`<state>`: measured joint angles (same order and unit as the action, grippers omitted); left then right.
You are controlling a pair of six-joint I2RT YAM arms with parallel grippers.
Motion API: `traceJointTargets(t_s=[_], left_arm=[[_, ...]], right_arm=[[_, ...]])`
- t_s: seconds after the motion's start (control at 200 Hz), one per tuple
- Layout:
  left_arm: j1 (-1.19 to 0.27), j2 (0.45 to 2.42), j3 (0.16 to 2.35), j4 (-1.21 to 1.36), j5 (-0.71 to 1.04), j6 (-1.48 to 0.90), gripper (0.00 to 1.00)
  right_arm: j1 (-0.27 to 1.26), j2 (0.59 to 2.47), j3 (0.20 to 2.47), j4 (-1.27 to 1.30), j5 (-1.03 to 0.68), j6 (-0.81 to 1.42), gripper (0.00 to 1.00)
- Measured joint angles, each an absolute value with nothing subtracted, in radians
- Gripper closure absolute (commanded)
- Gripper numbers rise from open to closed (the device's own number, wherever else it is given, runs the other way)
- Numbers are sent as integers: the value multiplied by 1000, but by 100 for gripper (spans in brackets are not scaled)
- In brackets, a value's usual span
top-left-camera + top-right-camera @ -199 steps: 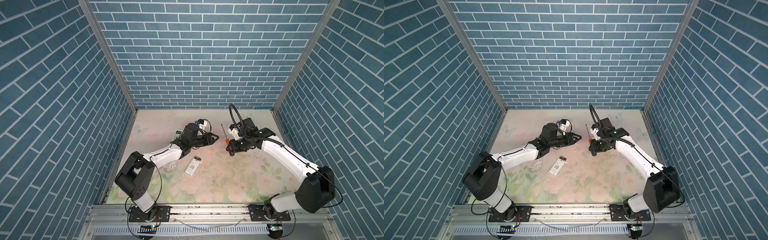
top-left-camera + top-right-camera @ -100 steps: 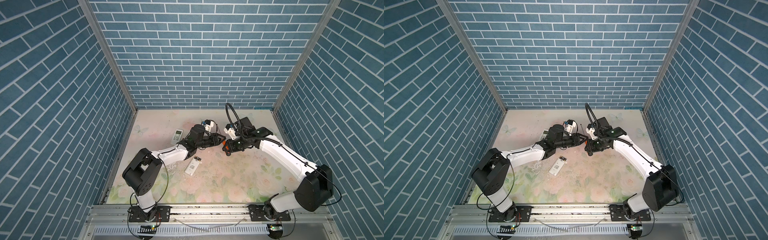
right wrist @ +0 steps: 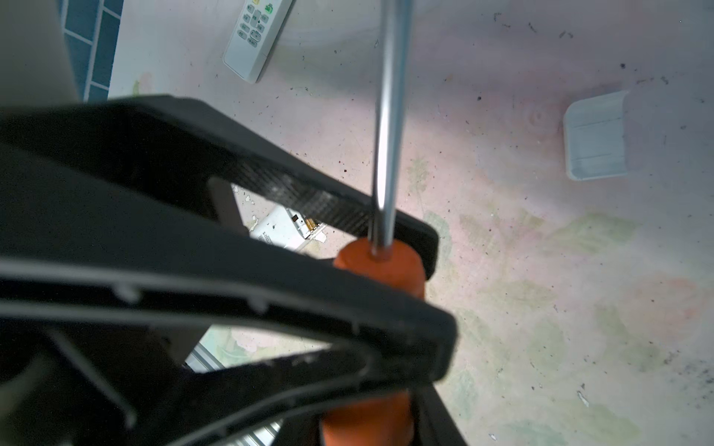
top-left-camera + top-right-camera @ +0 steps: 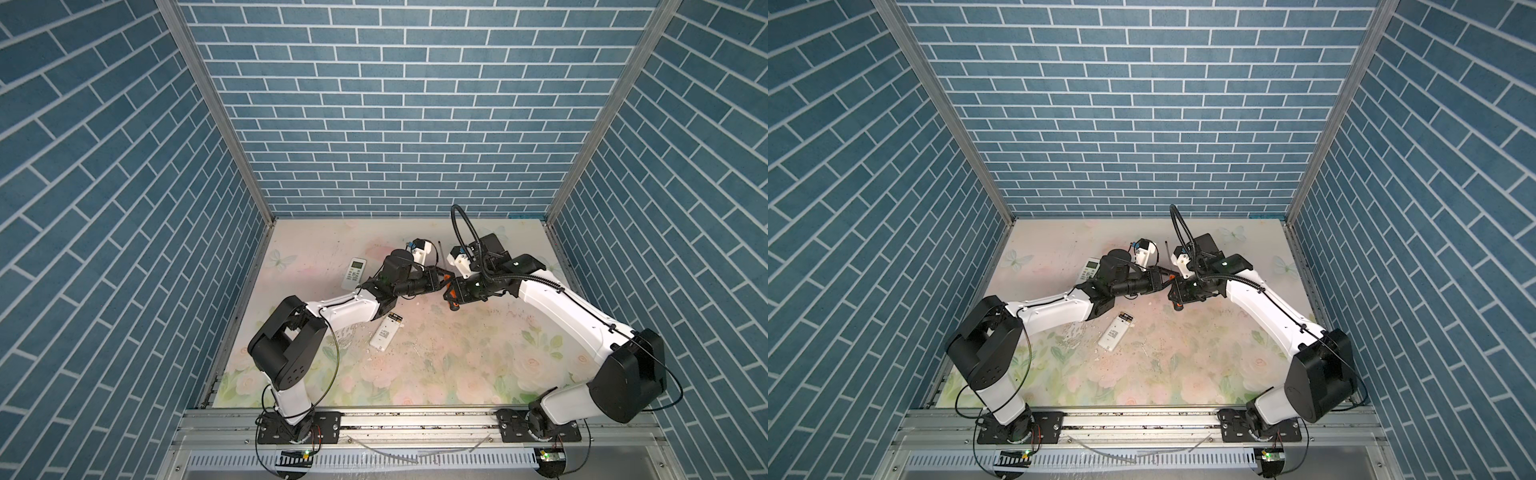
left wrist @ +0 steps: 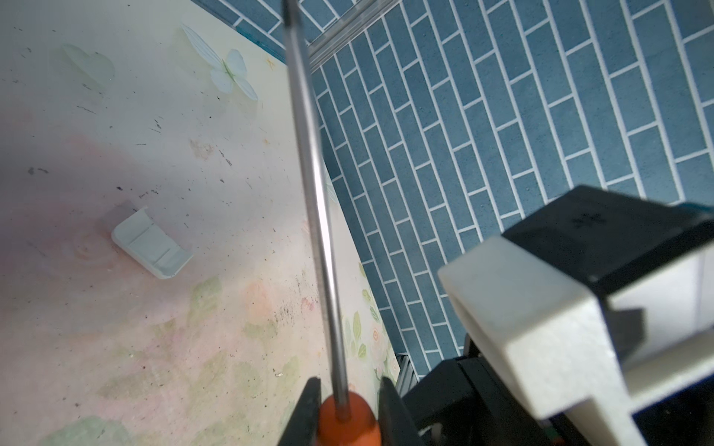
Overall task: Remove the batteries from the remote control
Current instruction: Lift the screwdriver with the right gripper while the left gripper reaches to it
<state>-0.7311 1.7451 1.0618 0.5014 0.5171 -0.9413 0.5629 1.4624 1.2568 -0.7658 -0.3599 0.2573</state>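
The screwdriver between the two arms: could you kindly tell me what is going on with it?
Both grippers grip the screwdriver by its orange handle: the left gripper next to the shaft, the right gripper further down. It looks like a handover. A remote lies face down with its bay open and the batteries apparently inside. A cover lies apart from it. A second remote lies buttons up. No loose battery shows.

In my left gripper (image 5: pixel 349 386) the orange-handled steel screwdriver (image 5: pixel 313 185) fills the jaw gap; my right arm's white camera housing (image 5: pixel 541 328) crowds beside. Ahead, floral mat (image 5: pixel 116 347) lies open around a white plastic cover (image 5: pixel 150 247).
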Motion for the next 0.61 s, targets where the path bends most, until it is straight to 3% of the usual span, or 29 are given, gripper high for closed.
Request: traceJointTargets(t_s=[0.11,0.395,0.605], left_arm=[[-731,1745,1044,534,514,-955,99],[-711,1745,991,671,490,-1042,100],[-682,1746,984,741,451,-1131,100]], right_arm=[[563,1462,1257,-765,-359,258,93],[566,1416,1225,-673,-340,307,51],[566,1236,1067,-445,-333,418,41]])
